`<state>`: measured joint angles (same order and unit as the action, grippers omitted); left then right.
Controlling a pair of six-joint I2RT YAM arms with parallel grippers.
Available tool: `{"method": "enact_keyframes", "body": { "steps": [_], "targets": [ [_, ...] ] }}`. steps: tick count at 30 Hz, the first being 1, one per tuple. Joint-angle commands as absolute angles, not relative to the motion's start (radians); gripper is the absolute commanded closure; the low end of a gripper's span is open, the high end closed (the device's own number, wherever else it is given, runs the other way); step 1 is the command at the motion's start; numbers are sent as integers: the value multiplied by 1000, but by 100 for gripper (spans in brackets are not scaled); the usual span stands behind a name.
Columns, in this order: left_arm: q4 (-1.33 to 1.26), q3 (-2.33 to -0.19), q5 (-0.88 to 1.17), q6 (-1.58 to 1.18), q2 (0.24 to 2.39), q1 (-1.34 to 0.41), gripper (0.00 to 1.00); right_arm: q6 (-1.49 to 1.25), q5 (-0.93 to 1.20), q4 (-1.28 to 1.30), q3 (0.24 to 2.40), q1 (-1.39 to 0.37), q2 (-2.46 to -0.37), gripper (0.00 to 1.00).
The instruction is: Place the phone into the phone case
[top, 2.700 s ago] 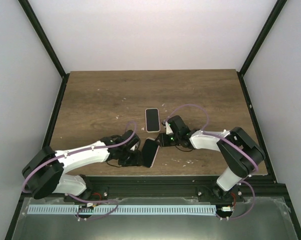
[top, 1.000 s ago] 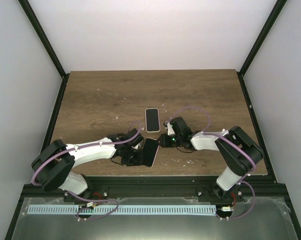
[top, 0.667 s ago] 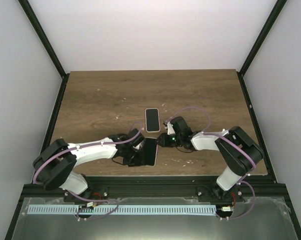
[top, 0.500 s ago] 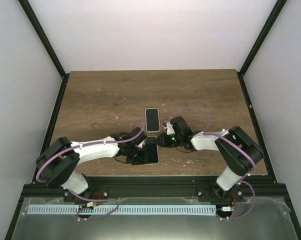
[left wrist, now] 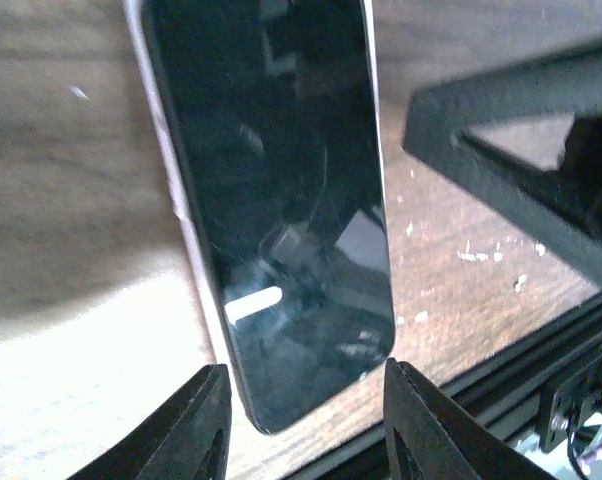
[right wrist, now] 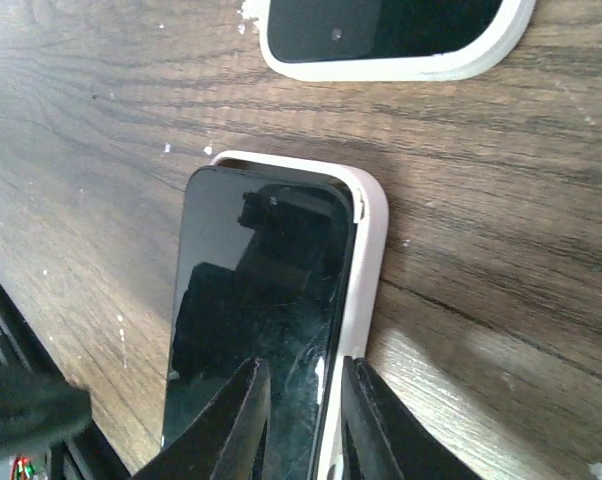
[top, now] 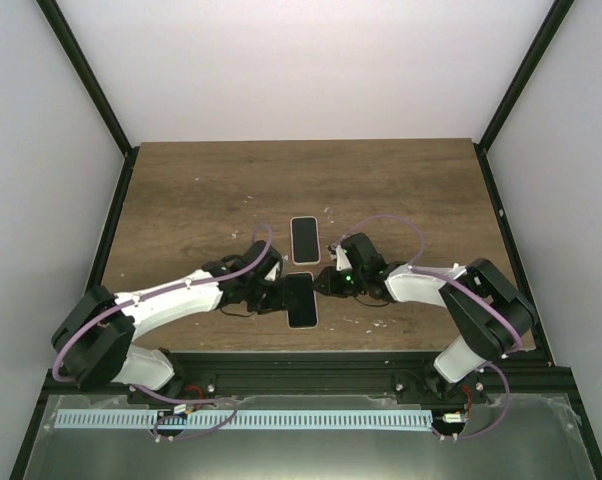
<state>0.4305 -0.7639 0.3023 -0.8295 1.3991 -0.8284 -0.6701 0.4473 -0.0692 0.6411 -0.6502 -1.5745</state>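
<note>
Close to the near edge of the bench (top: pixel 181 200), about mid-width, the phone (top: pixel 301 300) lies glass up inside the cream phone case (right wrist: pixel 369 245), with rim showing round its far end and right long side. The left gripper (left wrist: pixel 306 375) is part-open, fingers over the phone's left side; can't tell if they touch. The right gripper (right wrist: pixel 303 365) is almost closed, by the case rim at the phone's right edge. Just beyond, apart, another cream-rimmed dark slab (top: pixel 304 240) lies flat.
</note>
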Motion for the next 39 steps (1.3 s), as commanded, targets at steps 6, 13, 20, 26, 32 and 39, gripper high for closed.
{"method": "enact_keyframes", "body": {
  "steps": [6, 13, 20, 26, 32, 39],
  "targets": [
    [347, -769, 319, -701, 1426, -746, 56, -766, 490, -112, 590, -659, -1562, 75],
    [348, -769, 271, -662, 1500, -735, 63, -814, 504, -185, 569, -697, -1607, 72],
    [243, -724, 318, -639, 1558, -735, 78, -858, 522, -268, 551, -720, -1639, 71],
    [250, -707, 333, -645, 1541, -735, 87, -900, 545, -360, 543, -719, -1615, 70],
    [225, -653, 367, -666, 1513, -735, 86, -967, 588, -467, 524, -726, -1599, 68],
    [231, -624, 355, -670, 1479, -735, 79, -1032, 672, -677, 489, -750, -1600, 63]
  ]
}}
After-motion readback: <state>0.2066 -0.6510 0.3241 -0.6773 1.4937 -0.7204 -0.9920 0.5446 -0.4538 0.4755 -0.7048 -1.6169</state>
